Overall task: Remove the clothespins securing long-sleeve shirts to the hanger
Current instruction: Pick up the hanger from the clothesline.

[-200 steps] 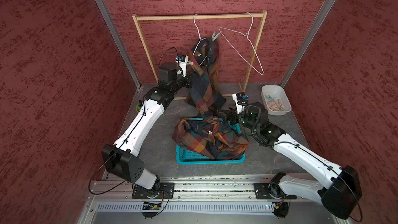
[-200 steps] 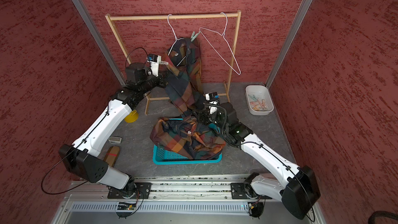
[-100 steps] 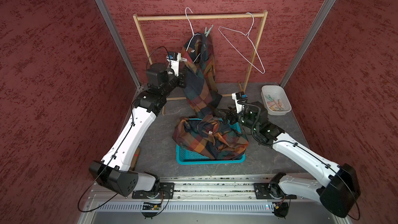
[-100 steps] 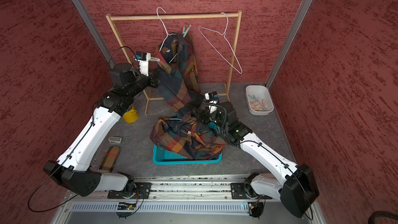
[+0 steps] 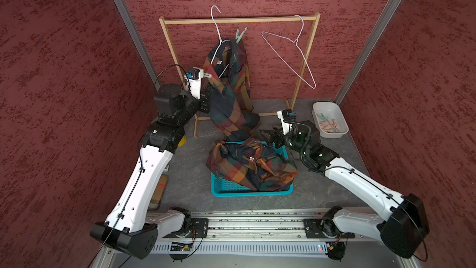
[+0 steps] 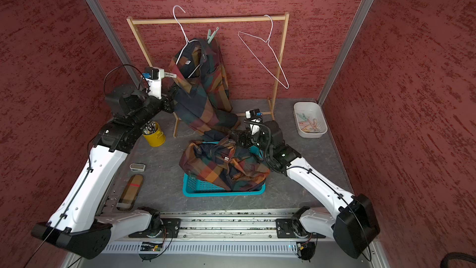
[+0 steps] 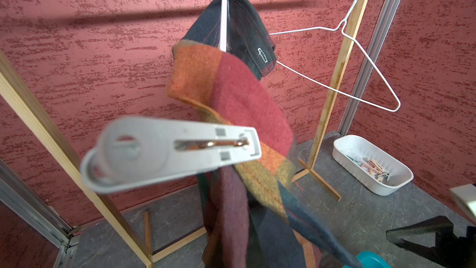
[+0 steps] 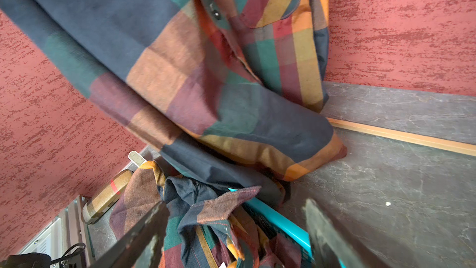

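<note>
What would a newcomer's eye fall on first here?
A navy, green, orange and maroon plaid shirt is on a white wire hanger, held off the wooden rack at the back by the left gripper, with a mint green plastic clothespin at its top. A second plaid shirt lies heaped in the teal plastic basket at the centre, near the open right gripper.

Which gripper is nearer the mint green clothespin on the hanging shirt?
Left. The left gripper is raised against the hanging shirt, below the clothespin; the right gripper sits low by the basket, farther off.
</note>
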`<state>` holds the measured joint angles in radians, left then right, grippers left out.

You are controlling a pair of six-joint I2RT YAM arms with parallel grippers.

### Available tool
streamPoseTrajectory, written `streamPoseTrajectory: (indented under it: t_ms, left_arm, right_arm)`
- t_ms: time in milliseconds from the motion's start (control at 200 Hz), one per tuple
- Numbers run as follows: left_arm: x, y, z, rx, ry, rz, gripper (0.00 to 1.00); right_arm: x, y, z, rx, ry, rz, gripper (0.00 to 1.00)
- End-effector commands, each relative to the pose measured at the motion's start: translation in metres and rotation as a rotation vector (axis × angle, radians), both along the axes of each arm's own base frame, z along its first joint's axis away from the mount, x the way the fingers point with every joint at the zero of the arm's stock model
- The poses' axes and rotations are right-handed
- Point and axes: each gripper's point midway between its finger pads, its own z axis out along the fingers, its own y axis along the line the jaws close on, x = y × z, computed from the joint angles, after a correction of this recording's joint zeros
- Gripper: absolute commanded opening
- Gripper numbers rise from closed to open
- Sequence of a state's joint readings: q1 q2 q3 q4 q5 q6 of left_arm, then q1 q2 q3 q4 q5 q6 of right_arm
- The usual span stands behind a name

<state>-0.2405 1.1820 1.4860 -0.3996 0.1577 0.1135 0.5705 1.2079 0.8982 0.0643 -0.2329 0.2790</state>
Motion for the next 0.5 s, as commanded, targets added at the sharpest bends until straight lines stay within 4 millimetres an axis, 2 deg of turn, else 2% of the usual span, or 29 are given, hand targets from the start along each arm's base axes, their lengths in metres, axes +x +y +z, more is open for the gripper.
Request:
streamPoseTrajectory:
  t_ms: [0, 125, 235, 301, 491]
  left_arm:
    - [-0.017, 0.000, 0.016, 0.022, -0.066, -0.053, 0.00]
    - [-0.029, 0.001, 0.005, 0.032, -0.046, -0.108, 0.00]
    - [-0.037, 0.010, 0.003, 0.014, -0.066, -0.117, 0.00]
    - [-0.045, 0.014, 0.012, -0.013, -0.110, -0.147, 0.00]
    - [-0.070, 0.013, 0.061, -0.068, -0.273, -0.294, 0.00]
  right_arm:
    - [0.005, 0.001, 0.028, 0.035, -0.066, 0.005, 0.87]
    - [0.008, -0.003, 0.024, 0.031, -0.058, -0.005, 0.88]
    - [0.013, -0.014, 0.023, 0.037, -0.059, -0.028, 0.91]
    - [0.018, -0.023, 0.021, 0.035, -0.056, -0.052, 0.94]
    - [0.034, -0.039, 0.018, 0.027, -0.064, -0.095, 0.96]
